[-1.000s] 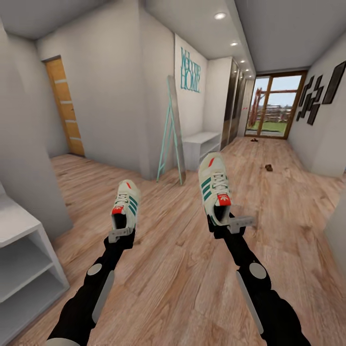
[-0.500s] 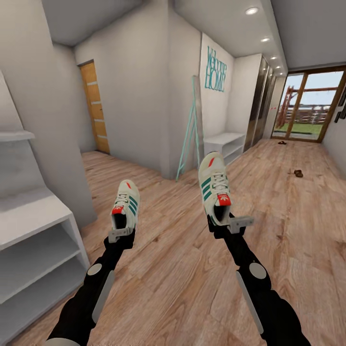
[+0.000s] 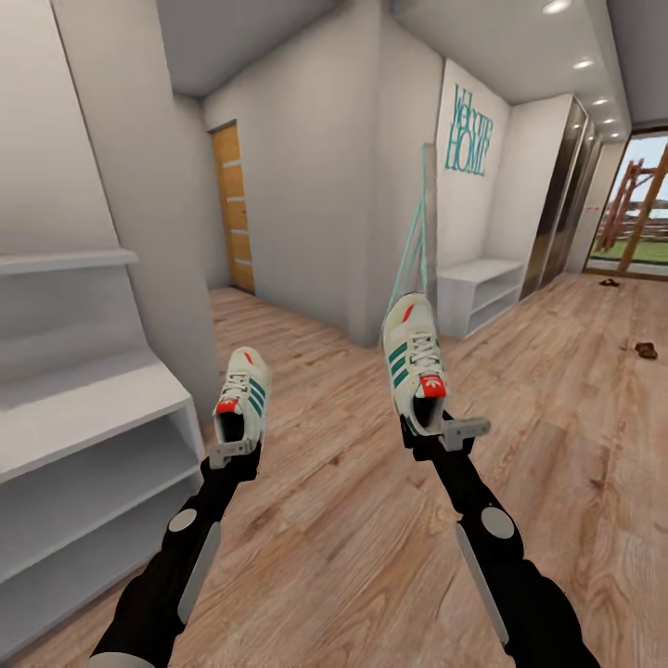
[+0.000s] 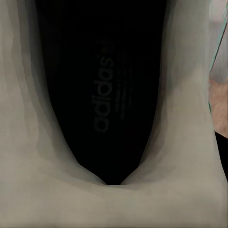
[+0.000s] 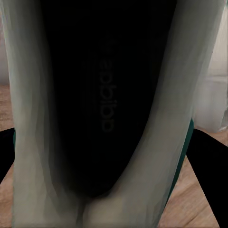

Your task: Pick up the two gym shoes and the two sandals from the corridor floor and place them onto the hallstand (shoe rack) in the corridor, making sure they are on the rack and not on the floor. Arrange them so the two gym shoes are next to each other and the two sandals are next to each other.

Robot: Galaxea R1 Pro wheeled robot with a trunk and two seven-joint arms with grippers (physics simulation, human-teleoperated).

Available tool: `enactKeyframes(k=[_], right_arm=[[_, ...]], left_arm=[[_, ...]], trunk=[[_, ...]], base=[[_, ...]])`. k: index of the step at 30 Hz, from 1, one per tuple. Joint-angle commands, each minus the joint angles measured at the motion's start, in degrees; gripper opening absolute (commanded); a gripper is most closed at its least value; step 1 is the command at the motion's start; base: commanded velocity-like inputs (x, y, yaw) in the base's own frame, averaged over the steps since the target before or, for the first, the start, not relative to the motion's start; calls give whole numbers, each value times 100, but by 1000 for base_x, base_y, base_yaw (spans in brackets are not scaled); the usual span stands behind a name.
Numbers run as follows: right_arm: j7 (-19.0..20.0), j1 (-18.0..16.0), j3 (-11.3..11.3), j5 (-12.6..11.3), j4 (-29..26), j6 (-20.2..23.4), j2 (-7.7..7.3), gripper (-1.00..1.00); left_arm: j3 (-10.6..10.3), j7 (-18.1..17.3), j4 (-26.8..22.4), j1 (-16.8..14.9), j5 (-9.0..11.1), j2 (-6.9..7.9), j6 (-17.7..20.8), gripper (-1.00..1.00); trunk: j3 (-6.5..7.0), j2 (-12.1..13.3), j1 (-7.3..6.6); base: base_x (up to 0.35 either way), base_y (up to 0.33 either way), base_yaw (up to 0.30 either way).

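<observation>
**Inspector A:** Starting with the largest item: the corridor floor [image 3: 371,520] is running as light wood planking toward a glazed door at the far end. A long low white shoe rack [image 3: 478,289] is standing against the far wall beside a leaning mirror [image 3: 422,232]. A second white shelf unit [image 3: 83,445] is sitting close at the near left edge of the floor.

**Inspector B:** And the shoes?

**Inspector A:** Both gym shoes are being carried clear of the floor. The left gripper [image 3: 232,455] is clamping the heel of the left gym shoe [image 3: 243,394]; the right gripper [image 3: 436,436] is clamping the heel of the right gym shoe [image 3: 413,362]. Each wrist camera is looking straight into a dark insole, so the jaws are sitting on the heel collar.

**Inspector B:** How are they likely handling?

**Inspector A:** In my judgement, light and soft-sided. The heel counter is the stiffest part, so the present hold is looking sound, though the long toe end is acting as a lever and could be swinging during turns.

**Inspector B:** The sandals?

**Inspector A:** Two small brown shapes, one sandal [image 3: 647,351] and another sandal [image 3: 608,282], are lying on the floor near its far right edge, well apart from each other.
</observation>
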Motion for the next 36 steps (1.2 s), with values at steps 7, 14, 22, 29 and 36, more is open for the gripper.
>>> enactKeyframes(k=[7,14,22,29,36], right_arm=[[8,-1,-4,30,-9,24,0,-100],[8,-1,-4,30,-9,21,1,-100],[9,-1,-4,30,-8,21,0,-100],[9,-1,-4,30,-9,22,1,-100],[9,-1,-4,30,-9,25,1,-100]], left_arm=[[-1,2,-9,-4,59,-1,32,-100],[-1,2,-8,-3,59,-5,32,-100],[-2,2,-7,-6,59,-2,32,-100],[-1,2,-7,-6,59,1,32,-100],[-1,2,-10,-4,59,-2,32,-100]], trunk=[[-6,-3,-1],[-6,-3,-1],[-6,-3,-1],[-6,-3,-1],[-6,-3,-1]], base=[[0,0,292],[0,0,292],[0,0,292],[0,0,292],[110,-121,292]])
